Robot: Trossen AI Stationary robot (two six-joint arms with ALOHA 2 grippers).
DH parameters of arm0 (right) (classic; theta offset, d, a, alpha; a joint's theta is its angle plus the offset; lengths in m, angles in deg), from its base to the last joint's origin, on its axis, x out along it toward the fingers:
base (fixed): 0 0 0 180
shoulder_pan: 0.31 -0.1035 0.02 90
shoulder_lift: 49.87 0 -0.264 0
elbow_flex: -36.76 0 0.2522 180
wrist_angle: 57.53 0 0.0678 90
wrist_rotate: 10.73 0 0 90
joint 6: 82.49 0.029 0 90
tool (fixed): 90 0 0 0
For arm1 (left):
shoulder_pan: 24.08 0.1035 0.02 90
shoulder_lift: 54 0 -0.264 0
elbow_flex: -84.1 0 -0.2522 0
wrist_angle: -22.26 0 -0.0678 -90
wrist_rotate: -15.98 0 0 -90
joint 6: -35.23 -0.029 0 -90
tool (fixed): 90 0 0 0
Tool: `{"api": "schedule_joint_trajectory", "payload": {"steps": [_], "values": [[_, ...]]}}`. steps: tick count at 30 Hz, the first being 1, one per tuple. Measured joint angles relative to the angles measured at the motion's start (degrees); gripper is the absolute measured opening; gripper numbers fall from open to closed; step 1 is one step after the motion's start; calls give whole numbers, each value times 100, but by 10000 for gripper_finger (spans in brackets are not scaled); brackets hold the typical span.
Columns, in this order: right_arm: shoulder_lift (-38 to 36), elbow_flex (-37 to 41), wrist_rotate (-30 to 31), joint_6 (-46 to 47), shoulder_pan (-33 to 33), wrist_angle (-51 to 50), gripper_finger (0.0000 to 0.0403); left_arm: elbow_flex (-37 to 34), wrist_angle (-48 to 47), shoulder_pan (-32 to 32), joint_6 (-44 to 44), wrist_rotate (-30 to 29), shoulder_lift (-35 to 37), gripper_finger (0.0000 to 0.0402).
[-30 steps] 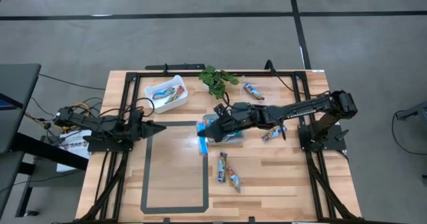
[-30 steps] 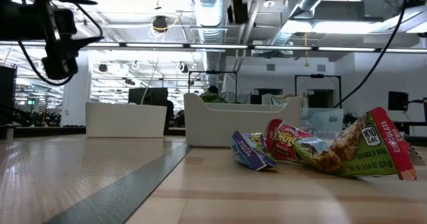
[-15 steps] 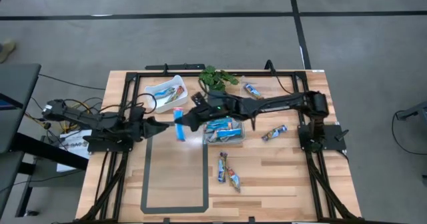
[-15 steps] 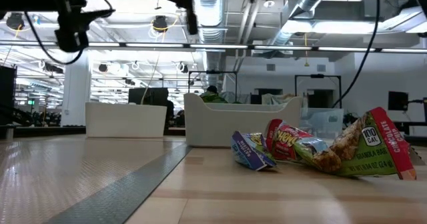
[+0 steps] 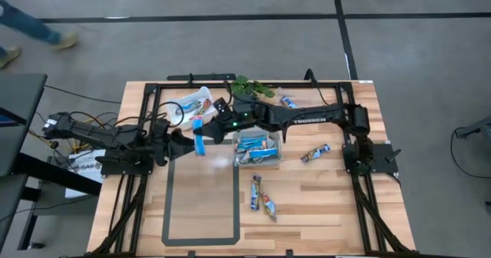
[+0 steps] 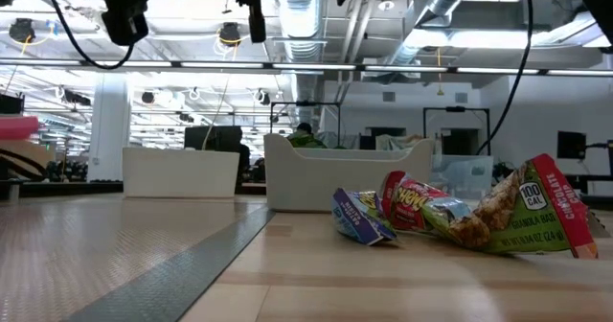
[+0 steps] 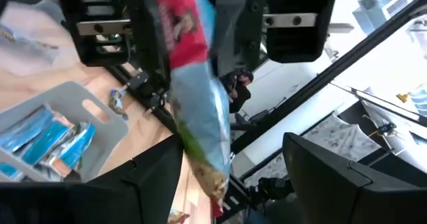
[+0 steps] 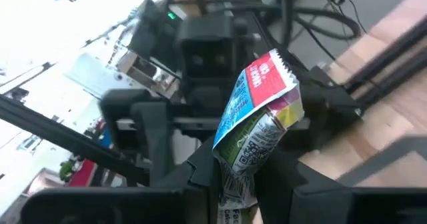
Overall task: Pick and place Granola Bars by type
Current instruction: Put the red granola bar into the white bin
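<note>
My right gripper [image 5: 207,128] reaches far over to the table's left half, shut on a blue granola bar [image 5: 199,141] with a red end, lifted above the wood. My left gripper [image 5: 186,144] is open right beside it. In the left wrist view the bar [image 7: 197,121] is between that gripper's two dark fingers [image 7: 150,184] without touching them. More blue bars lie in a clear bin [image 5: 274,155]. A white bin [image 5: 209,97] holds a few bars. Loose bars [image 5: 314,153] [image 5: 261,196] [image 5: 288,102] lie on the table. My right gripper pinches the bar by one end [image 8: 235,196] between its two fingers, coming from the table's right side. The bar's red end [image 7: 179,11] sits at the fingers. The rest points to the table's near side, clear of the table, between the left gripper's open fingers.
A green plant sprig [image 5: 249,90] lies at the far edge between the bins. A grey tape rectangle [image 5: 166,204] marks the table's near-left part. In the low view the loose bars [image 6: 460,212] lie in front of the white bin [image 6: 345,183]. A person walks past on the floor [image 5: 31,28].
My right gripper has lifted the blue bar from beside the clear bin and carried it toward the table's left edge, up to my left gripper. The bar is now between the left gripper's fingers. The left arm has raised its gripper and shifted slightly.
</note>
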Motion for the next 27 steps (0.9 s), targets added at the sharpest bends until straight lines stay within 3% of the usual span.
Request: {"api": "schedule_joint_trajectory", "payload": {"steps": [14,27], "values": [[-28,0,34,42,-31,217,66,10,455,381,112,331,-734,237],[-28,2,35,2,-29,200,66,10,562,403,-88,345,-697,90]]}}
